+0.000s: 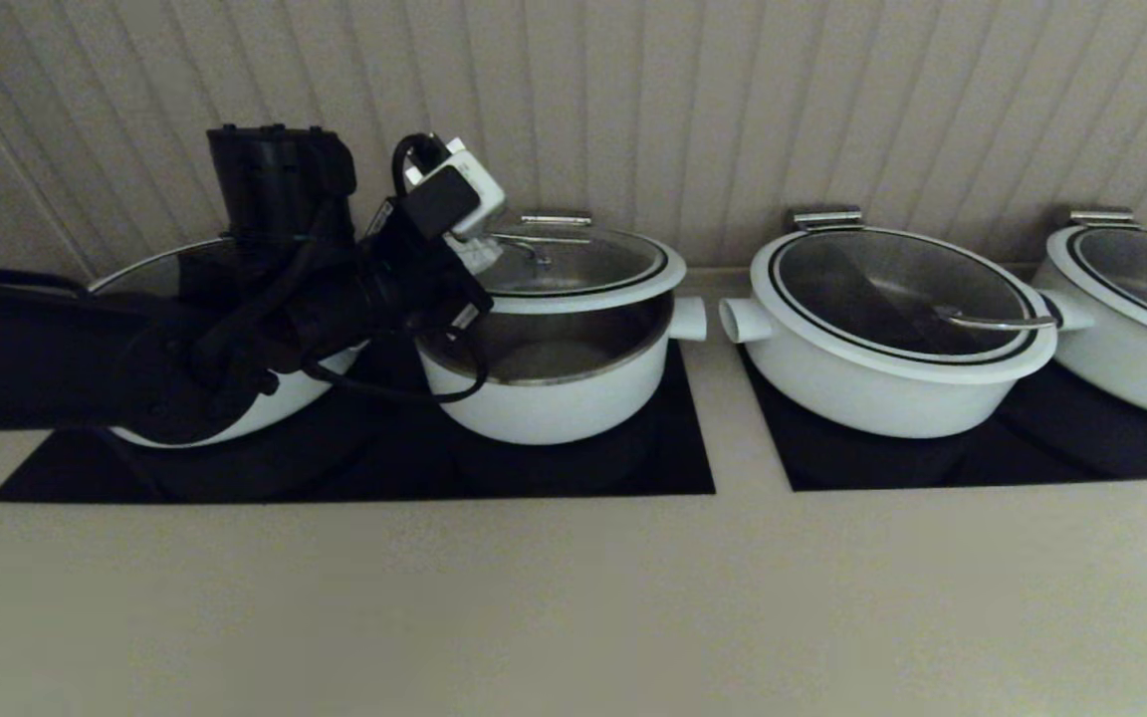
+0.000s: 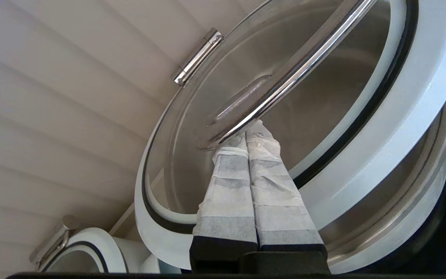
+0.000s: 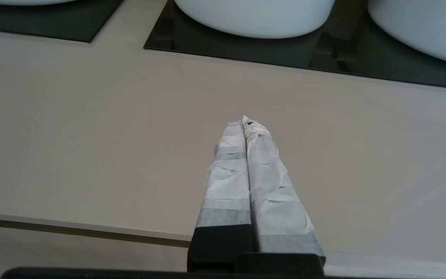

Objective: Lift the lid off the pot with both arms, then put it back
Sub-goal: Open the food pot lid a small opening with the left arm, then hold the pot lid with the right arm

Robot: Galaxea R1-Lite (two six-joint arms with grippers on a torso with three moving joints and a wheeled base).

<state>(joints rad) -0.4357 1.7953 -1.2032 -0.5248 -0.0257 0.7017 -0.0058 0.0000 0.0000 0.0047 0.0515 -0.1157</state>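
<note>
A white pot [image 1: 554,398] stands second from the left on a black cooktop. Its glass lid [image 1: 583,264] with a white rim is tilted up at the front, hinged at the back, and the steel inside shows. My left gripper [image 1: 489,254] is at the lid's chrome handle [image 1: 524,244]. In the left wrist view the gripper [image 2: 248,133] is shut, fingertips pressed together and touching the underside of the handle bar [image 2: 296,73], above the pot's rim [image 2: 412,217]. My right gripper [image 3: 245,123] is shut and empty, low over the beige counter [image 3: 91,135] near its front edge, out of the head view.
Another pot [image 1: 265,408] sits behind my left arm. Two lidded white pots [image 1: 892,329] [image 1: 1131,309] stand to the right on a second black cooktop [image 1: 1032,448]. A ribbed wall runs close behind the pots. The beige counter [image 1: 573,597] lies in front.
</note>
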